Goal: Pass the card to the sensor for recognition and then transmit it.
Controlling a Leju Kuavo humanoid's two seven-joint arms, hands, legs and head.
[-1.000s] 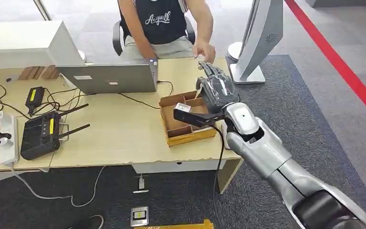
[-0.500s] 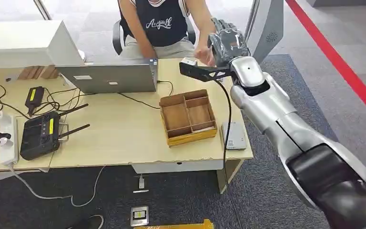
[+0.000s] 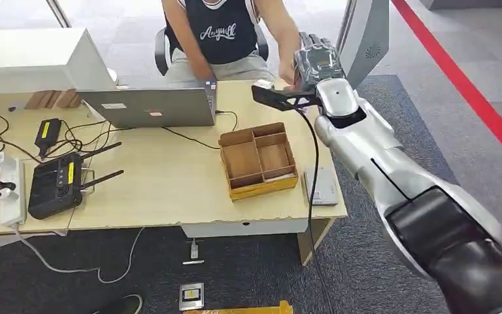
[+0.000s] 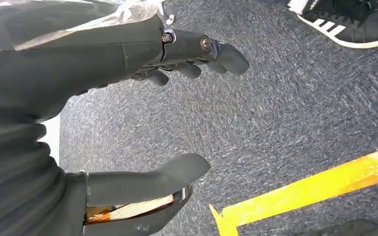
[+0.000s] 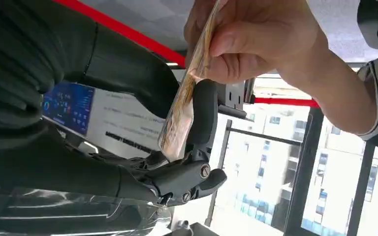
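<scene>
- Beyond the far edge of the wooden desk, the right hand was raised toward the seated person, its back turned to the head camera, so its fingers and anything in them were hidden from that view.
- Close up in the right wrist view, the card stood edge-on, so its face could not be read; the right hand pinched its lower part between the thick thumb and a dark finger.
- The person's hand gripped the upper part of the same card, its top edge cut off by the frame; both hands were on it at once.
- Whether the person's hand touched the robot's could not be made out in the head view, as the robot's hand covered most of it.
- On the desk near its right end sat the divided wooden tray, and just beside the tray, at the desk's right edge, lay a flat grey sensor, partly crossed by the arm's black cable.
- Toward the desk's far side stood an open laptop; at the desk's left end lay a black controller among tangled wires.
- Hanging below desk level over grey carpet, the left hand held nothing, thumb and fingers spread apart; its palm was cut off by the frame edge.
- A yellow strip and a black shoe lay on that carpet, both cut off.
</scene>
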